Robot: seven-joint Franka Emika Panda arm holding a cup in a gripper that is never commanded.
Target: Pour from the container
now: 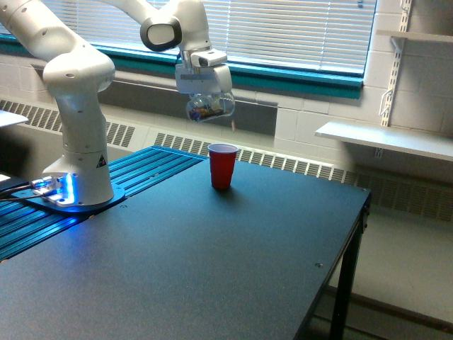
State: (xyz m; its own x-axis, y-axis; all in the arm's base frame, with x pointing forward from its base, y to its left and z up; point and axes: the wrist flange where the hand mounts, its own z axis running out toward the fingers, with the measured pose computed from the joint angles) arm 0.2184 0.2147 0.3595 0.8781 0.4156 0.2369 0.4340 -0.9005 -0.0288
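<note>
Dark table [233, 269] beneath window blinds [297, 28], red cup [222, 166] upright, fingers [205, 91] clasping tipped clear cup [209, 108] above.

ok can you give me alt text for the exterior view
A white robot arm's pincer holds a clear plastic cup of brown pieces tipped on its side in the air, above and a little to the view's left of an upright red cup standing on a dark table. Window blinds and a radiator run behind.

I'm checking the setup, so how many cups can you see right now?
2: the clear container held tilted in the gripper above the table, and the red cup standing upright on the table below it.
</note>
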